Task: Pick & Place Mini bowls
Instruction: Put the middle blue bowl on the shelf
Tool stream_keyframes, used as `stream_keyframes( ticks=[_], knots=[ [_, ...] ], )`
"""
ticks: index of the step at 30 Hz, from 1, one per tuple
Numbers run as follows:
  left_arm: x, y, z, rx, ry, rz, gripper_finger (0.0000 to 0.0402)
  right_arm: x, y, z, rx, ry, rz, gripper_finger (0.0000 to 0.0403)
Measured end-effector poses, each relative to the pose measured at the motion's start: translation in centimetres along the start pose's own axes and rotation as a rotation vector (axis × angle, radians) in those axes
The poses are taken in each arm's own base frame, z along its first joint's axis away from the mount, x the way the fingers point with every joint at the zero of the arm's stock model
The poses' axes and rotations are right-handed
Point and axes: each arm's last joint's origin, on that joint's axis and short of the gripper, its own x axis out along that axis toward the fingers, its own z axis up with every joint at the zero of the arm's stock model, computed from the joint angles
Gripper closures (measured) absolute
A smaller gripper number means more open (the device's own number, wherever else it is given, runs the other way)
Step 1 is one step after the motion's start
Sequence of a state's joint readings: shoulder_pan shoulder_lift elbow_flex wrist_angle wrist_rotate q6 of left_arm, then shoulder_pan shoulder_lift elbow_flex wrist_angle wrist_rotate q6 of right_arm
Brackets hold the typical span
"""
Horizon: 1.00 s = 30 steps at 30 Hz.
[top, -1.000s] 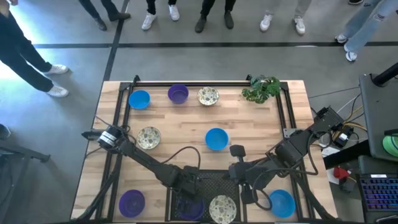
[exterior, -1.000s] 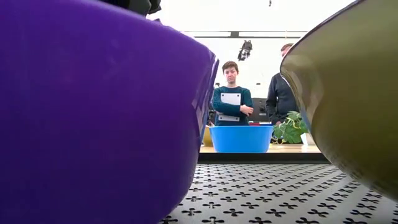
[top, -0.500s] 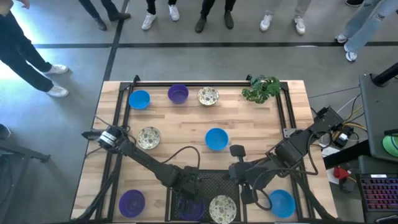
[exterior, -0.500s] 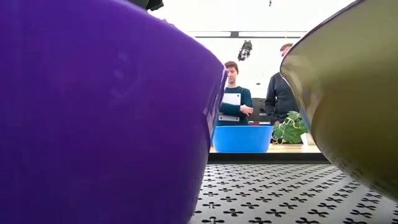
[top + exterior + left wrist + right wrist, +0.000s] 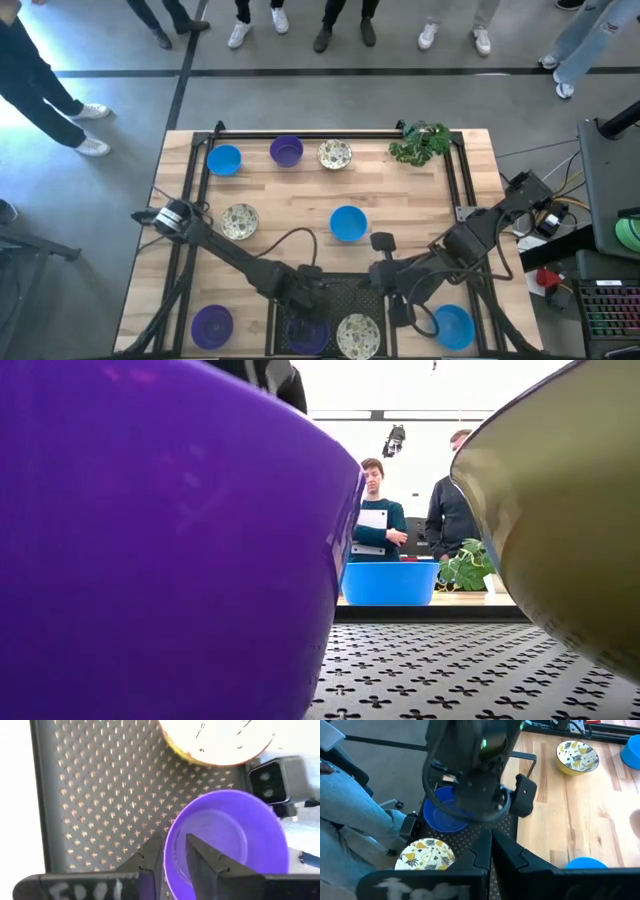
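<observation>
The left gripper (image 5: 174,857) fingers have let go of the purple bowl (image 5: 230,840) rim beside the patterned bowl (image 5: 220,740); rising crookedly may tip it. Right gripper fingers: cannot tell.

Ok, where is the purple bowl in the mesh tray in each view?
High view: purple bowl at the bottom edge, in the left half of the tray.
Low view: purple bowl fills the left side.
Left wrist view: purple bowl lower right, its rim between the left tool's fingers.
Right wrist view: purple bowl centre-left, partly behind the left arm; right tool waits.
Shared landmark: patterned bowl beside it.
</observation>
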State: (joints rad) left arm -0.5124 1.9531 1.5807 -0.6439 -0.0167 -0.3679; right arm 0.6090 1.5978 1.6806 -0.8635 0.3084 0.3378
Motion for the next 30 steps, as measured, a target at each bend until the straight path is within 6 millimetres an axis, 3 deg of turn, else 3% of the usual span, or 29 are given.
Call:
stream_keyframes(
  ticks=[7, 15, 23, 30],
  knots=[
    [-3.9, 0.6, 1.1, 0.037, -0.101, 0.016, 0.0326, -1.3, -0.9, 0.1, 0.014, -0.011, -0.022, 0.0394],
    [-9.9, 1.7, 1.3, 0.069, -0.233, 0.176, 0.0326, -2.5, -3.4, -0.4, 0.100, 0.036, -0.168, 0.0394],
    [-15.5, 2.5, 0.7, 0.108, -0.367, 0.348, 0.0326, -1.6, -7.2, -1.0, 0.236, 0.142, -0.297, 0.0394],
    [-18.5, 3.6, -0.6, 0.112, -0.417, 0.400, 0.0326, 0.1, -10.6, -1.9, 0.316, 0.214, -0.355, 0.0394]
  ],
)
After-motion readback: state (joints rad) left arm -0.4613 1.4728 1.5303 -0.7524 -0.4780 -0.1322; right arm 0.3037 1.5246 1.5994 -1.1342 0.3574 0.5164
